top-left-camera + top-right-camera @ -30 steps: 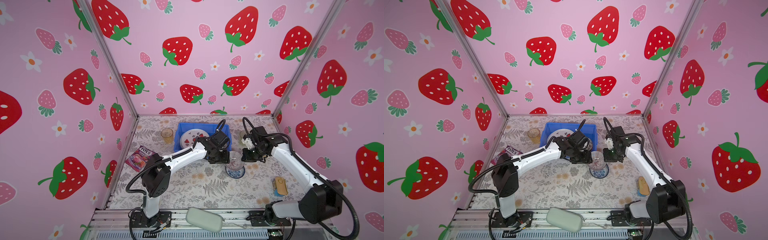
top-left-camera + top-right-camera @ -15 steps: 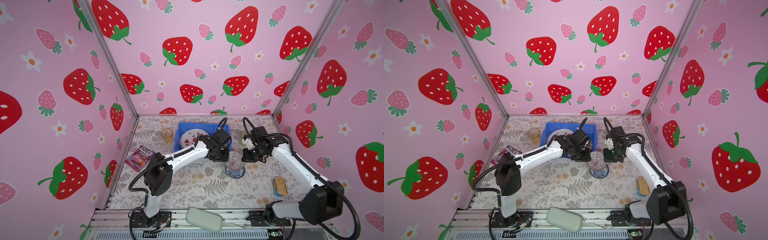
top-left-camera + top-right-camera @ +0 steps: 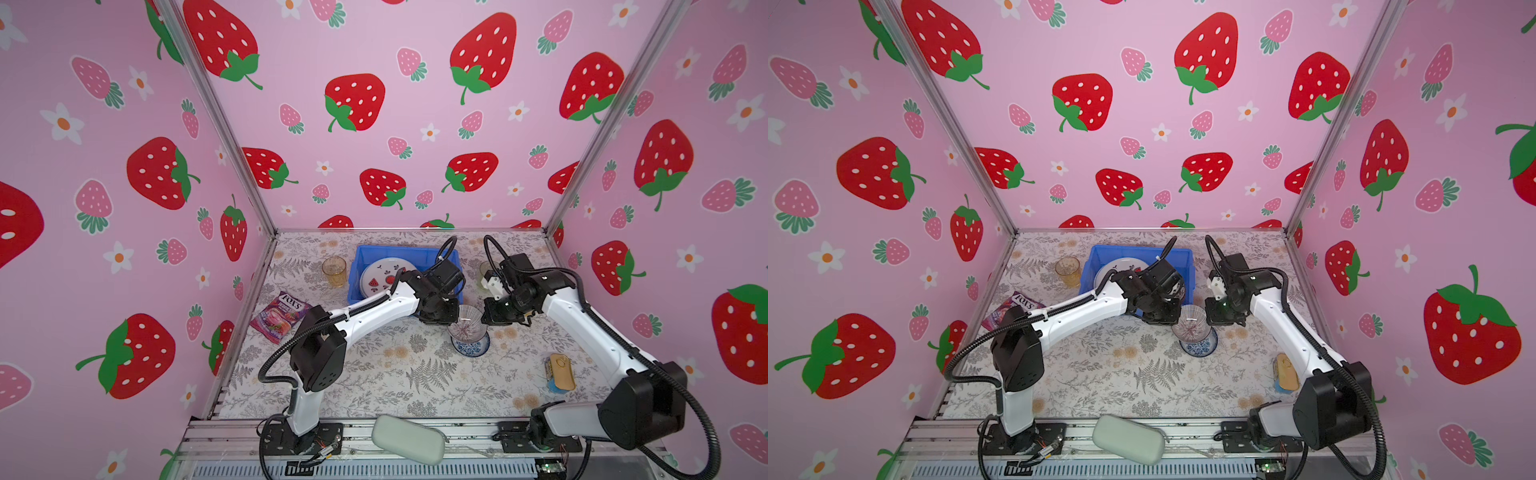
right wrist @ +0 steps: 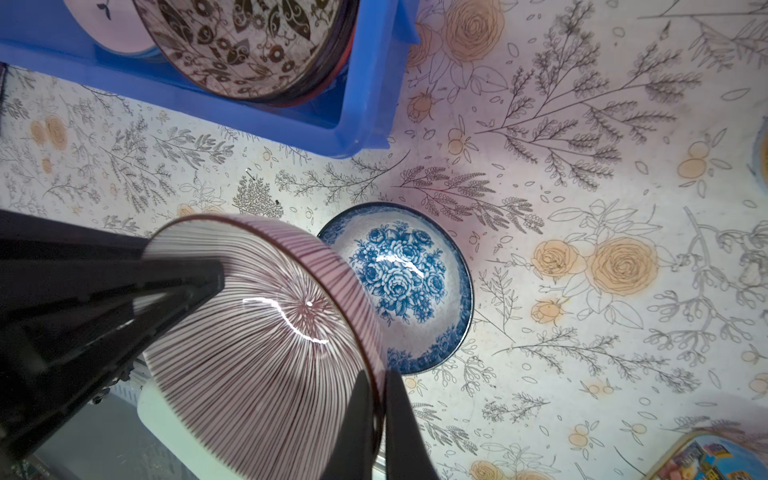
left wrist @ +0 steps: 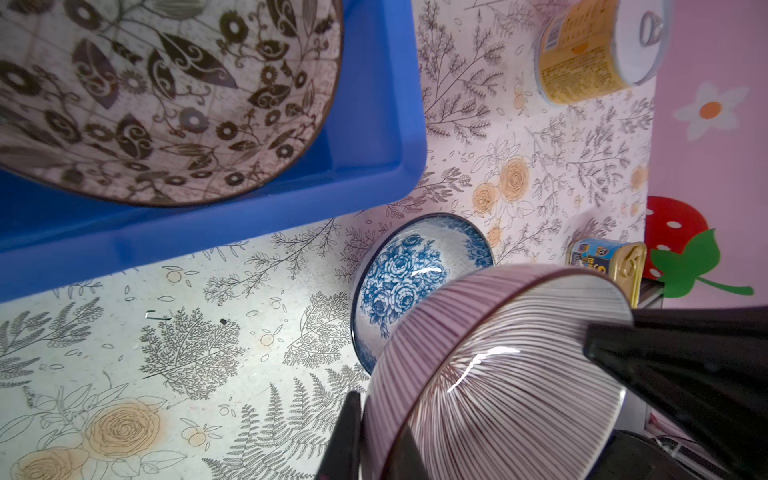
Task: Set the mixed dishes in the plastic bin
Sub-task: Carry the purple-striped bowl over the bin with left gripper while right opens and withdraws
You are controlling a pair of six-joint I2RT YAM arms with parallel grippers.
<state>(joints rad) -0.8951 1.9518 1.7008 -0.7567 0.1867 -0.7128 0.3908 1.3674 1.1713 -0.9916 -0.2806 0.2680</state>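
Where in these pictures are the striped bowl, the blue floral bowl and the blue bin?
striped bowl (image 4: pixel 266 357): right wrist view, on its lined inner wall.
blue floral bowl (image 4: pixel 405 270): right wrist view, on the roses at its centre.
blue bin (image 3: pixel 399 249): in a top view, on its far rim.

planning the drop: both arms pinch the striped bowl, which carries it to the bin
Left, probably: left fingers grip the striped bowl on the side nearest the blue bin; right fingers hold the far rim.
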